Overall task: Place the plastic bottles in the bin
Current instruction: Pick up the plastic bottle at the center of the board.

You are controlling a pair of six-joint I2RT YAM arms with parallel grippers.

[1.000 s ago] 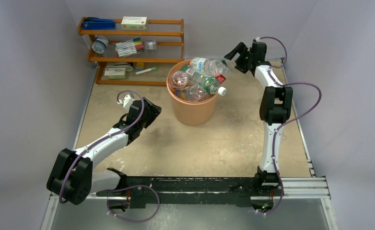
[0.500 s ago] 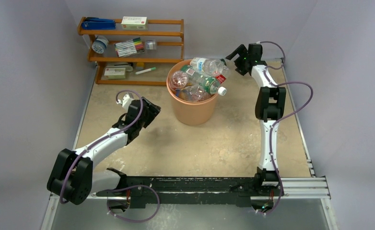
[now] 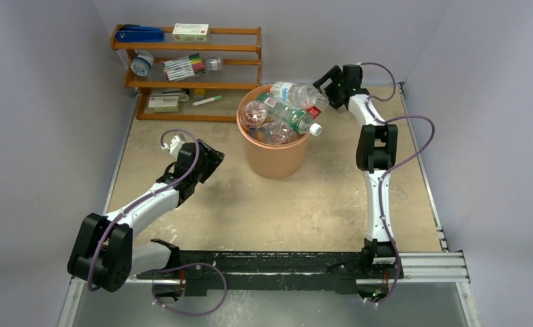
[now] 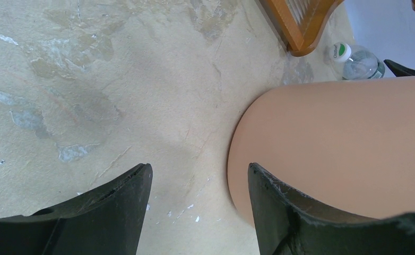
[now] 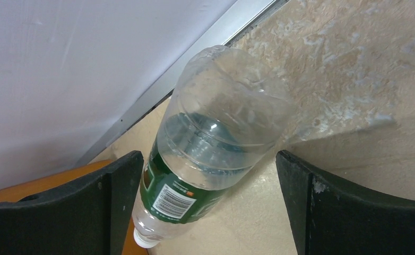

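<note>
The step in hand is picking up a loose bottle. The right end effector point(image 5: 208, 159) reaches past the bin point(image 3: 274, 160) to its far side and straddles a green-label bottle point(image 5: 216, 133). Its fingers are spread wide with a gap on each side and grip nothing yet.

That bottle appears to lie on its side on the worktop point(image 3: 305, 204) behind the bin, close to the back wall. The overhead view does not show it. The left wrist view catches its capped end past the bin's side, near the foot of the wooden shelf point(image 3: 189, 71).

Its long axis seems to run roughly along the back wall, with the white cap toward the shelf and the clear base toward the right arm. Between the fingers it sits slightly askew, so they would close across its body, not its ends.

The next move probably calls for settling around the body near the label, closing, then lifting above the rim. The other bottles point(image 3: 284, 112) already heap above the rim, so a careless drop could roll off.

The left end effector point(image 4: 197, 170) hovers about half open and empty over the worktop, just left of the bin.
</note>
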